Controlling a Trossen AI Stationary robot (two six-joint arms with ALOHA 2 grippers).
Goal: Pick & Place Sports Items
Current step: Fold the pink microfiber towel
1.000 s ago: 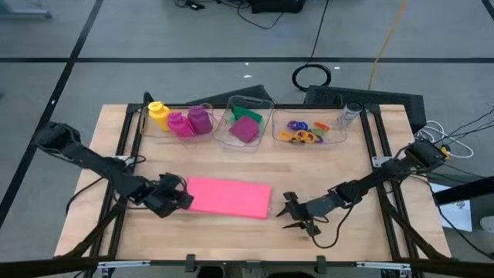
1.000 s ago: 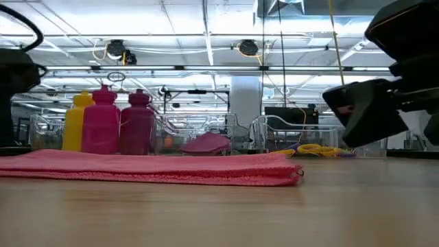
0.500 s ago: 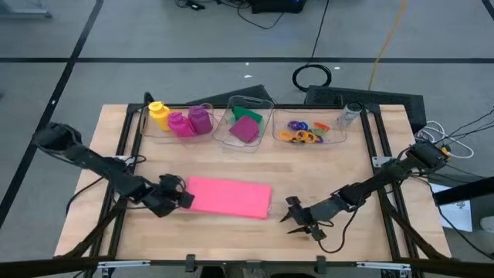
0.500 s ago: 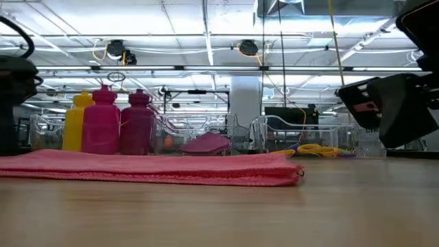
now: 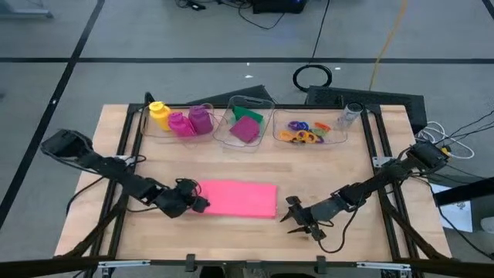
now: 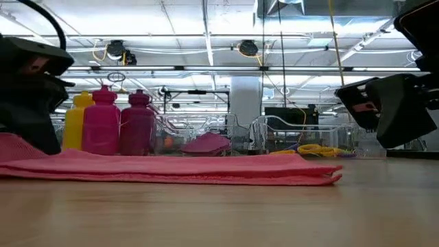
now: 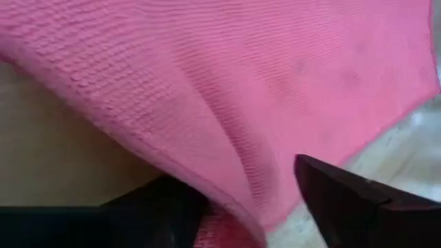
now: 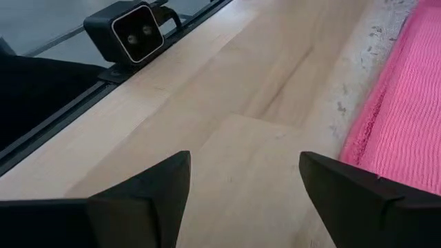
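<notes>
A pink cloth lies flat on the table's near middle; it also shows in the low view. Its left edge is raised off the wood. My left gripper is low at that edge, open, with the cloth between its fingers. My right gripper is open and empty just right of the cloth's right edge, close to the table. Yellow, magenta and purple bottles, green and magenta cloths and coloured rings sit in clear bins at the back. My left gripper meets the pink cloth's left edge, coming level from the table's left. The edge sits between the two open fingers and rides up at them. The rest of the cloth lies flat on the table. How many layers I cannot tell.
Three clear bins stand in a row along the far edge. Black frame rails run along the table's left and right sides. The low camera sits at the near edge. Bare wood lies between the cloth and the bins.
My left gripper has gone toward the table's right edge, into the cloth's left edge. The whole cloth has slid to the right along the table, and its left edge has risen at the fingers. My right gripper has drawn back a little toward the right edge.
</notes>
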